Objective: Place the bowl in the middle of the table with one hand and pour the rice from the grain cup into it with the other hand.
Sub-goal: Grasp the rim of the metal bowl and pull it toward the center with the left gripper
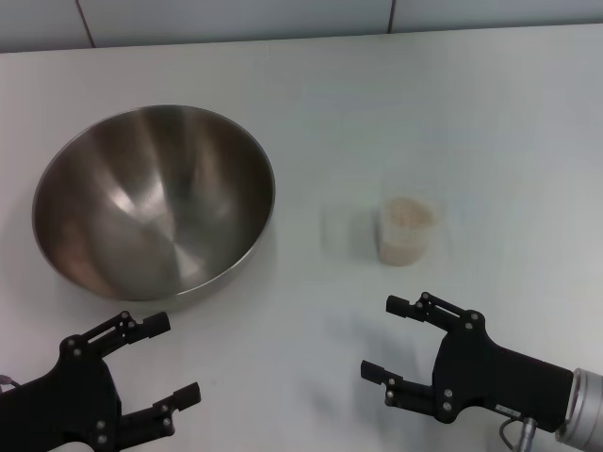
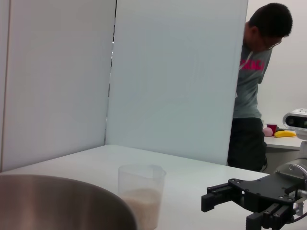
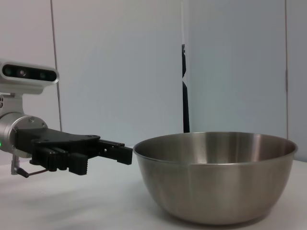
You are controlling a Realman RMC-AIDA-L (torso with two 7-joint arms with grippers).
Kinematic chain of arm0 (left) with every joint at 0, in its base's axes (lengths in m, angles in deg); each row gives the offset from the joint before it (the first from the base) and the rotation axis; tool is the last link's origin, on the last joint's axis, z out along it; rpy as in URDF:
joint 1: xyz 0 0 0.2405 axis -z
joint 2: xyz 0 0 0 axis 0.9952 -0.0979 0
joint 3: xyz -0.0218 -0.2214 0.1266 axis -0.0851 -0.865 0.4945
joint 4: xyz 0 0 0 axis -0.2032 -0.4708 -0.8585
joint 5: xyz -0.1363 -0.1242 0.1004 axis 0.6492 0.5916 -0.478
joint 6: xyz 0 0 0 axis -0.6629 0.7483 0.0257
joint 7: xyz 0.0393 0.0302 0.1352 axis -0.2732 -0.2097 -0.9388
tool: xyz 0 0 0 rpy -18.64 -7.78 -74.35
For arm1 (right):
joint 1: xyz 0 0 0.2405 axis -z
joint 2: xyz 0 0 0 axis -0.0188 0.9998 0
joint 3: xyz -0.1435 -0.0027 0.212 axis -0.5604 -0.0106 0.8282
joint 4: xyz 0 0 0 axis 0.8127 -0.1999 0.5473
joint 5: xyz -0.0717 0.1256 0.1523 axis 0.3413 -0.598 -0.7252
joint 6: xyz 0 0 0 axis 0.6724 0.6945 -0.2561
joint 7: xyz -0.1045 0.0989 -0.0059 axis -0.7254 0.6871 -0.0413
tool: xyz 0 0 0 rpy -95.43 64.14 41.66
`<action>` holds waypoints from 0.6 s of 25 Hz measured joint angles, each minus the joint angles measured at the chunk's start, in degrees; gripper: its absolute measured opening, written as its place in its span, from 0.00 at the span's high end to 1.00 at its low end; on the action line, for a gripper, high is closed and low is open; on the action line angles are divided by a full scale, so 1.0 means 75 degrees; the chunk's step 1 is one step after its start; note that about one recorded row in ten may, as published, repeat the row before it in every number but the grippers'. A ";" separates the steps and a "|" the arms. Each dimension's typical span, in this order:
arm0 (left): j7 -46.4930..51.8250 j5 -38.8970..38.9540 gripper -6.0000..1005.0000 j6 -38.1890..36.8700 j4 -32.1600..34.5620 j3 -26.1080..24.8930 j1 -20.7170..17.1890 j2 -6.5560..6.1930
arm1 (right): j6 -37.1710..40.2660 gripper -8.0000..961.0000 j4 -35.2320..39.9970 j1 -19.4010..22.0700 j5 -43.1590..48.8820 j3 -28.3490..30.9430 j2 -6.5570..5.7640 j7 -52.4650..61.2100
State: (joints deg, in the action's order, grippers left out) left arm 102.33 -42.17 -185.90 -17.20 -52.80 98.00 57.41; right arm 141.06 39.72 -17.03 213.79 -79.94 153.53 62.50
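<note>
The steel bowl [image 1: 155, 202] stands upright on the left part of the white table [image 1: 452, 113]. The clear grain cup [image 1: 408, 232] stands right of centre, with pale rice [image 1: 405, 215] filling its lower part. My left gripper [image 1: 174, 360] hovers open and empty near the front edge, just in front of the bowl. My right gripper [image 1: 382, 337] is open and empty too, a short way in front of the cup. The left wrist view shows the bowl's rim [image 2: 57, 201], the cup [image 2: 141, 191] and the right gripper [image 2: 225, 211]. The right wrist view shows the bowl [image 3: 216, 177] and the left gripper [image 3: 103, 160].
White panels stand behind the table's far edge. A person [image 2: 252, 86] stands beyond a panel, off to the side, near another table with small coloured items [image 2: 283, 133]. A gap of bare tabletop [image 1: 325, 235] lies between bowl and cup.
</note>
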 joint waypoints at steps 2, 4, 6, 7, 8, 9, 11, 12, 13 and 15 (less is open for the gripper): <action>0.0000 0.0000 0.18 -0.0004 0.0002 -0.0001 0.0000 0.0000 | 0.0000 0.18 0.0000 0.0000 0.0000 0.0000 0.0000 0.0000; -0.0003 0.0000 0.18 -0.0006 0.0004 -0.0001 0.0000 0.0000 | 0.0001 0.18 0.0000 0.0000 0.0000 0.0000 0.0000 0.0000; -0.0013 0.0000 0.18 -0.0025 -0.0001 -0.0002 0.0000 0.0000 | 0.0000 0.18 0.0000 -0.0001 0.0000 0.0000 0.0000 0.0001; -0.0013 0.0000 0.18 -0.0025 -0.0001 -0.0002 0.0000 0.0000 | 0.0000 0.18 0.0000 -0.0005 0.0000 0.0000 0.0000 0.0000; -0.0019 0.0000 0.18 -0.0028 -0.0005 -0.0002 0.0000 0.0000 | 0.0000 0.18 0.0000 -0.0008 0.0000 0.0000 0.0000 0.0000; -0.0019 0.0000 0.18 -0.0028 -0.0005 -0.0002 0.0000 0.0000 | 0.0000 0.18 0.0000 -0.0011 0.0000 0.0000 0.0000 0.0000; -0.0019 0.0000 0.18 -0.0028 -0.0005 -0.0002 0.0000 0.0000 | 0.0000 0.18 -0.0001 -0.0011 0.0000 0.0000 0.0006 0.0000; -0.0023 0.0000 0.18 -0.0036 -0.0011 -0.0002 0.0001 0.0003 | 0.0000 0.18 0.0000 -0.0011 0.0000 0.0000 0.0006 0.0000; -0.0023 0.0000 0.18 -0.0036 -0.0011 -0.0002 0.0001 0.0003 | 0.0000 0.18 0.0000 -0.0011 0.0000 0.0000 0.0007 0.0000; 0.0005 0.0032 0.18 -0.0186 -0.0002 -0.0023 0.0000 0.0011 | 0.0000 0.18 0.0000 -0.0011 0.0000 0.0001 0.0008 0.0000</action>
State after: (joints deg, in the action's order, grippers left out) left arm 102.36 -41.93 -187.30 -17.22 -52.97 98.00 57.49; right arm 141.06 39.72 -17.11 213.79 -79.94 153.59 62.50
